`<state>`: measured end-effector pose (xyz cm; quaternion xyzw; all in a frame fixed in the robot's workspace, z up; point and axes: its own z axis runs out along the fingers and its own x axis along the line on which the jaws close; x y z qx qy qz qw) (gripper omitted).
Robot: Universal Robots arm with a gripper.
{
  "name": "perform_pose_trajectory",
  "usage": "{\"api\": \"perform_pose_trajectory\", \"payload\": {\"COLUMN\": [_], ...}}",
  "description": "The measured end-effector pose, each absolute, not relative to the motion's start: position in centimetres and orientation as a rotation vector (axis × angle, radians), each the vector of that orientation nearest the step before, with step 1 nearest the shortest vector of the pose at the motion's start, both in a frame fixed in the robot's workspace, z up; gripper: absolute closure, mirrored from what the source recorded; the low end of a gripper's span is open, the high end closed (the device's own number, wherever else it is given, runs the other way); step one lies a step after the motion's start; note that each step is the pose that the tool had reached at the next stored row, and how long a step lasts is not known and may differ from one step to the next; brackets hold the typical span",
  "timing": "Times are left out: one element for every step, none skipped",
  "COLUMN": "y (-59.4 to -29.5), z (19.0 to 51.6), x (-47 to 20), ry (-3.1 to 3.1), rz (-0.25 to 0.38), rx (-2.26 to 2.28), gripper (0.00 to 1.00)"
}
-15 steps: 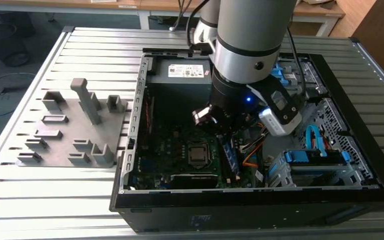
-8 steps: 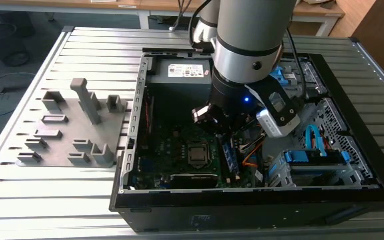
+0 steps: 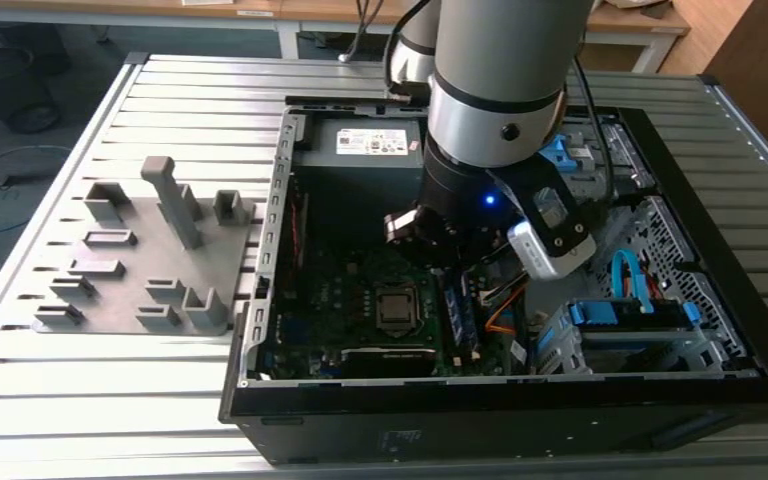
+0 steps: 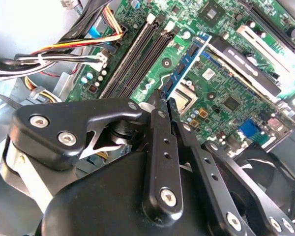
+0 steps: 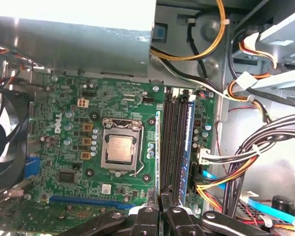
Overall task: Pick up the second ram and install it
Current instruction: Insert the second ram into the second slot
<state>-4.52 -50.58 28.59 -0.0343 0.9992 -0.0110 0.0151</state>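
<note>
My gripper [image 4: 165, 101] is shut on the second ram [image 4: 187, 61], a thin blue board with black chips that sticks out edge-on from between the fingers. In the first wrist view the gripper [image 5: 161, 209] holds the ram [image 5: 158, 152] as a thin line between the CPU socket [image 5: 120, 150] and the black memory slots [image 5: 174, 147]. I cannot tell whether it touches a slot. Another blue stick [image 5: 190, 142] stands in the slot farthest from the socket, also seen in the exterior view [image 3: 460, 315]. In that view the arm's wrist [image 3: 491, 200] reaches down into the open computer case [image 3: 491, 395].
A grey holder plate [image 3: 144, 260] with upright blocks lies on the slatted table at the exterior view's left. Bundled cables [image 5: 250, 147] run close beside the slots. A black fan [image 5: 2, 142] sits on the socket's other side. The power supply [image 3: 364, 145] and blue drive bracket [image 3: 631, 315] crowd the case.
</note>
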Motion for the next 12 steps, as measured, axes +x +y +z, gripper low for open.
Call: {"api": "perform_pose_trajectory", "payload": {"y": [-50.58, -50.58, -50.58, -50.58, -50.58, -50.58, -50.58, -50.58, -50.58, -50.58, -50.58, -50.58], "z": [28.59, 28.59, 28.59, 28.59, 28.58, 28.58, 28.58, 28.58, 28.57, 28.56, 28.55, 28.55], "x": [-4.52, -4.52, -4.52, -4.52, -4.51, -4.52, -4.52, -4.52, -4.52, -4.52, -4.51, -4.51], "ry": [3.110, 3.110, 3.111, 3.111, 3.111, 3.111, 3.112, 3.112, 3.112, 3.112, 3.112, 3.112], "rz": [-0.035, -0.035, -0.036, -0.036, -0.036, -0.036, -0.036, -0.037, -0.037, -0.037, -0.037, -0.037], "rx": [-0.096, -0.086, -0.076, -0.067, -0.059, -0.051, -0.040, -0.027, -0.015, -0.004, 0.007, 0.019], "gripper": [0.86, 0.86, 0.86, 0.86, 0.86, 0.86, 0.86, 0.86, 0.86, 0.86, 0.86, 0.86]}}
